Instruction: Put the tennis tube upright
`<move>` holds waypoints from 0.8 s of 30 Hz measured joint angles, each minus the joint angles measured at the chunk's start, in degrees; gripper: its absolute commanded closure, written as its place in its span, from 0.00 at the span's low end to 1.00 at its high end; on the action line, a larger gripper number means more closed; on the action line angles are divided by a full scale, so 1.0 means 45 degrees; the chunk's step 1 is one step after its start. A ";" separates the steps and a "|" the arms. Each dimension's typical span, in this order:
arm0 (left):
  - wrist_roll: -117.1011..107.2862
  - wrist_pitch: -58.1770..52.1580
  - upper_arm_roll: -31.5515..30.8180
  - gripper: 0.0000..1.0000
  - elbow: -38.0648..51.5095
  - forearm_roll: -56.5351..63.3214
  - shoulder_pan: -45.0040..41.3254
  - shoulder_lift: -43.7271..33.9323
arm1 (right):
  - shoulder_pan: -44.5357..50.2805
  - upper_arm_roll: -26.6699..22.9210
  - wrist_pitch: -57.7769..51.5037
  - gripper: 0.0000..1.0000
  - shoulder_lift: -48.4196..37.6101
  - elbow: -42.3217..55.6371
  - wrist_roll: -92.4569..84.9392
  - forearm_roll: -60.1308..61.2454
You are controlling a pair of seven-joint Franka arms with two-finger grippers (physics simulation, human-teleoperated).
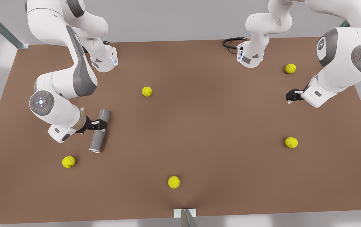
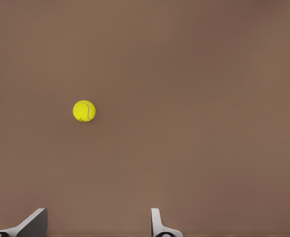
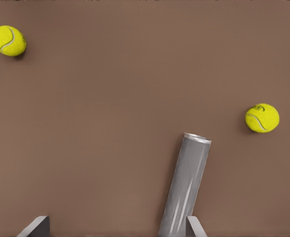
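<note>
Approach step: right claw (image 1: 102,123), lower left of the front view, spread above the lying tube (image 1: 100,130), not clamped. Next, lowering, closing and tilting upright. Left claw (image 1: 289,97) waiting at right, fingers apart.

Tennis tube (image 1: 100,130) shiny grey; table (image 1: 199,126) matte brown.

Surface (image 1: 199,126) centre lies open; a ball (image 1: 68,161) sits near the tube (image 1: 100,130); other balls well apart.

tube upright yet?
No: in the front view the tennis tube lies flat on the table, with the right gripper above its middle.
</note>
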 measured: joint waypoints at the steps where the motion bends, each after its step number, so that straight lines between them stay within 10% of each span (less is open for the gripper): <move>1: 0.0000 -0.0002 -0.0019 0.00 0.0000 0.0001 -0.0013 0.0000 | 0.0004 0.0000 0.0000 0.00 0.0012 0.0000 -0.0016 0.0002; 12: 0.0019 -0.0021 -0.0058 0.00 -0.0019 0.0018 -0.0036 0.0000 | -0.1262 -0.0038 -0.0269 0.00 0.0138 -0.3470 -0.0605 -0.0622; 17: 0.0020 -0.0021 -0.0058 0.00 -0.0036 0.0022 -0.0039 0.0000 | -0.2130 0.0000 0.6126 0.00 -0.0581 -0.7392 -0.0778 -0.0839; 24: 0.0020 -0.0098 -0.0058 0.00 -0.0039 0.0023 -0.0036 0.0000 | -0.2094 0.0038 0.6304 0.00 -0.0664 -0.8533 -0.0160 -0.1096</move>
